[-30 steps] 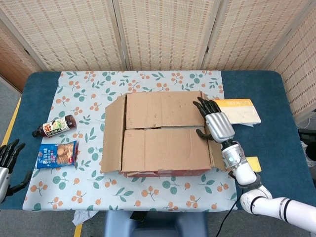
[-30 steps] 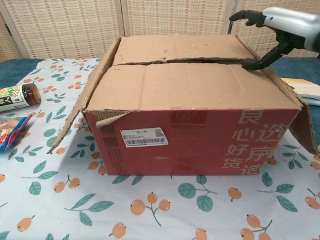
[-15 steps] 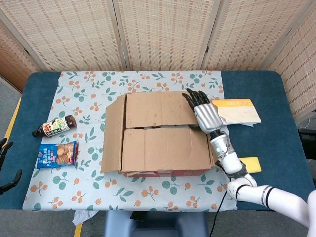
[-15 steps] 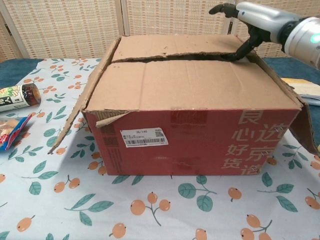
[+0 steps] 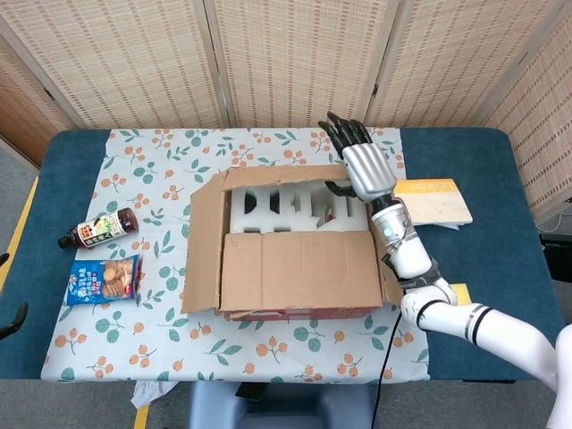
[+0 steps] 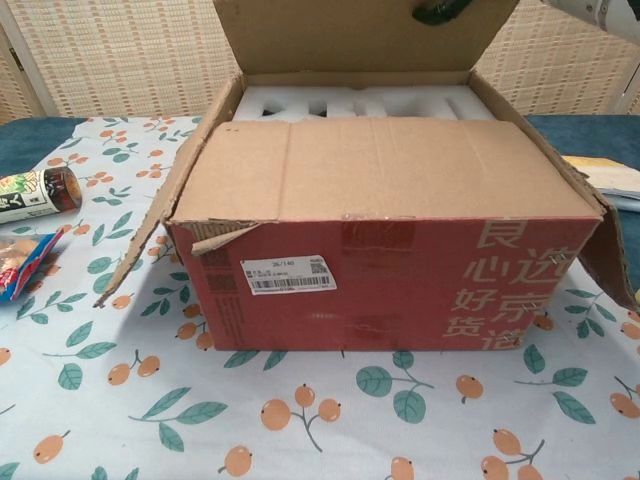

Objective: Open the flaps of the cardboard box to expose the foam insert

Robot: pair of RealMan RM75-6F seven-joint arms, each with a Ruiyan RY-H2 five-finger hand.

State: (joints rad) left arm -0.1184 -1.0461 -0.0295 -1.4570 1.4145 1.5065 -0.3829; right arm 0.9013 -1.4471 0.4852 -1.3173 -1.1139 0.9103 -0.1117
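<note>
Our right hand [image 5: 361, 170] now pushes up the rear flap [image 6: 355, 35], raised upright since a second ago, thumb under its edge, fingers spread behind, white foam insert [image 5: 286, 210] newly exposed, cardboard box [image 6: 385, 250] mid-bench, front flap [image 5: 299, 268] still closed, left hand barely visible, state undetermined.

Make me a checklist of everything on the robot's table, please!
Surface: blue table with a leaf-print cloth.
Job's things: box; far flap lifted, near flap flat, foam partly showing.
Clutter: bottle, snack bag, booklet, yellow pad.
Robot hands: right robot hand pushes up the far flap; left robot hand barely visible at the edge.
Cables: black cable by the front edge.
Surroundings: woven screens.
</note>
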